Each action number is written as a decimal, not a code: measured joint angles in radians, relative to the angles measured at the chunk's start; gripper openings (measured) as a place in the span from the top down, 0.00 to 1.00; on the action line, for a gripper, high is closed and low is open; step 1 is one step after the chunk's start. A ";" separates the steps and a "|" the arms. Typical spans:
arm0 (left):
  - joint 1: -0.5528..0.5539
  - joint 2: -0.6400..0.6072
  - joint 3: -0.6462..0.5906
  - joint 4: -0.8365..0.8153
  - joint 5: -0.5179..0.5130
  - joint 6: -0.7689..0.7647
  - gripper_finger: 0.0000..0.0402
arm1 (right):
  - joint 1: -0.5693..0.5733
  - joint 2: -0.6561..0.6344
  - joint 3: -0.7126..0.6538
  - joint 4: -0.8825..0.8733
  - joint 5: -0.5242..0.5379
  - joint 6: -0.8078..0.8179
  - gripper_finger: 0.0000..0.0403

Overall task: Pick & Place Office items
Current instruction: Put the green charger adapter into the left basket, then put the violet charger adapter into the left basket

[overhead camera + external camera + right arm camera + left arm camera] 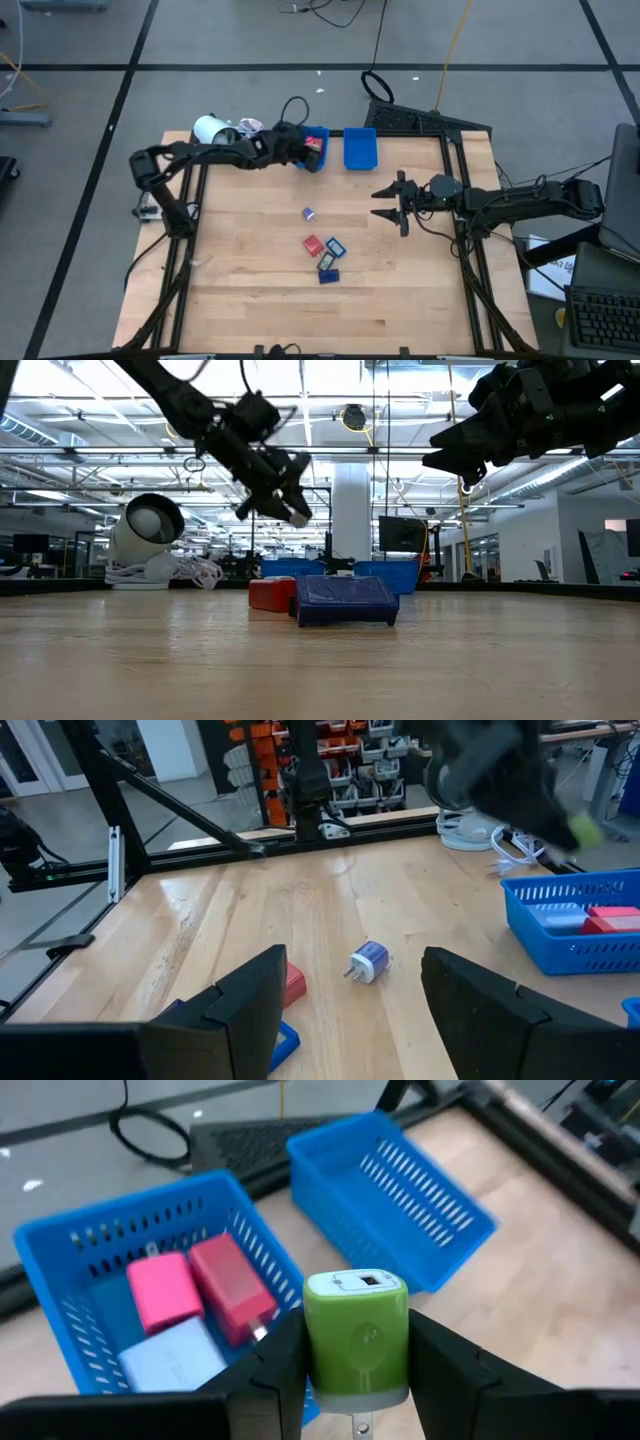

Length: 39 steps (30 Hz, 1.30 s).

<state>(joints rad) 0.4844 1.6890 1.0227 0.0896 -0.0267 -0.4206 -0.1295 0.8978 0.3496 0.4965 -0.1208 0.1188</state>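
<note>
My left gripper (356, 1365) hangs over the near rim of the left blue bin (120, 1205) and is shut on a green plug block (356, 1320). Inside that bin lie a pink block (160, 1290), a red block (228, 1285) and a pale blue block (170, 1360). My right gripper (387, 203) is open above the table's right side and touches nothing. On the wood lie a small blue-white plug (308, 213), a red block (313, 245) and several small blue and dark pieces (329, 262). My left gripper pinches the green plug block between its two fingers, one finger (285, 1365) on each flat side of its lower half (356, 1375). The block is lifted clear above the bin, with its white-faced end pointing away from the wrist and a metal prong showing beneath it.
A second blue bin (360, 148) stands right of the first, with nothing showing in it. A white roll (210, 129) and cords (248, 125) lie at the far left corner. Dark frame rails run along the table's left and right edges.
</note>
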 joint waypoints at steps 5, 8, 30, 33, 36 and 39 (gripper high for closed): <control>0.006 0.081 0.000 0.043 0.000 -0.002 0.65 | 0.000 0.000 0.000 0.000 0.000 -0.001 0.45; 0.006 0.107 0.000 0.063 -0.010 -0.003 0.66 | 0.000 0.000 0.000 0.000 0.000 -0.001 0.45; 0.009 0.125 0.000 0.097 -0.114 0.004 0.55 | 0.000 0.000 0.000 0.000 -0.003 0.000 0.45; 0.009 0.125 0.000 0.097 -0.114 0.003 0.54 | 0.000 0.000 0.000 0.000 -0.003 0.000 0.45; 0.009 0.125 0.000 0.097 -0.114 0.003 0.54 | 0.000 0.000 0.000 0.000 -0.003 0.000 0.45; 0.009 0.124 0.000 0.097 -0.113 0.032 0.54 | 0.000 0.000 0.000 0.000 -0.003 0.000 0.45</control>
<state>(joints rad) 0.4934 1.8128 1.0225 0.1863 -0.1402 -0.3881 -0.1291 0.8978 0.3496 0.4961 -0.1234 0.1184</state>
